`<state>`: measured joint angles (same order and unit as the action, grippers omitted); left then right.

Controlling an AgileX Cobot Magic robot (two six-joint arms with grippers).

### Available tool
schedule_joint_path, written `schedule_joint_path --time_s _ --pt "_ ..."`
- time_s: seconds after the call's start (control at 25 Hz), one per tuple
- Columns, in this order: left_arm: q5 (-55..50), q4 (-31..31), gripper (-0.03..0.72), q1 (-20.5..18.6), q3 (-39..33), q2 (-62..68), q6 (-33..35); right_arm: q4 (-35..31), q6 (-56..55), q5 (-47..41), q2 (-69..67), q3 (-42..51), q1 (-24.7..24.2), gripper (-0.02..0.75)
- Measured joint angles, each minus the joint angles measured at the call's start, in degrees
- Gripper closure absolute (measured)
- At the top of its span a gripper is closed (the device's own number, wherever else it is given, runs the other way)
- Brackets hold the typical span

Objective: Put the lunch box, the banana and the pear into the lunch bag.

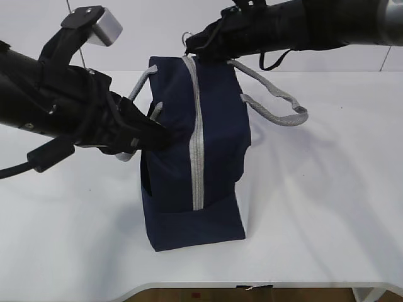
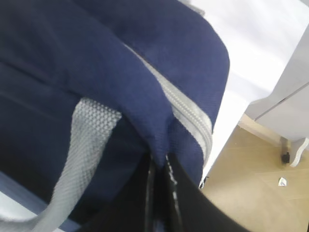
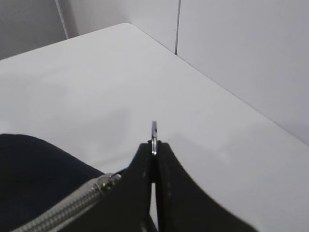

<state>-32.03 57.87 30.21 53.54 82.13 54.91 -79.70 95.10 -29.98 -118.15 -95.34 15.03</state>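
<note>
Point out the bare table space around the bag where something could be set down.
Free: the table right of the lunch bag, below its handle; also the strip in front of the bag. Crowded: the bag's left side, where the left gripper pinches fabric, and the top, where the right gripper holds the ring pull.

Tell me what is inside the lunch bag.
Nothing inside shows. The lunch bag stands upright with its grey zipper closed down the visible side, so the navy fabric covers any contents. No lunch box, banana or pear shows in any view.
</note>
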Motion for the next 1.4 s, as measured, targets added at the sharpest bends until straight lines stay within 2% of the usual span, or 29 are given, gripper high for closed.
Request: schedule_joint_path --time_s 0.36,0.64,0.8,1.24,1.4 --pt "0.7 -1.6 0.693 -2.6 0.0 -0.4 -0.5 -8.2 -9.8 -12.4 -2.5 -0.2 -7.4 0.731" --pt "0.9 -3.6 0.693 -8.5 0.0 -0.4 -0.5 -8.5 -15.6 -18.6 -2.9 -0.6 -11.3 0.731" --pt "0.9 -3.8 0.693 -10.3 0.0 -0.4 -0.5 -8.5 -16.7 -19.1 -2.9 -0.6 -11.5 0.731" --pt "1.1 -3.1 0.693 -10.3 0.0 -0.4 0.1 -10.7 -22.8 -18.5 -6.8 -0.8 -11.6 0.731" --pt "1.3 -2.6 0.693 -10.3 0.0 -0.4 0.4 -8.2 -25.3 -18.1 -7.9 -0.8 -11.7 0.731"
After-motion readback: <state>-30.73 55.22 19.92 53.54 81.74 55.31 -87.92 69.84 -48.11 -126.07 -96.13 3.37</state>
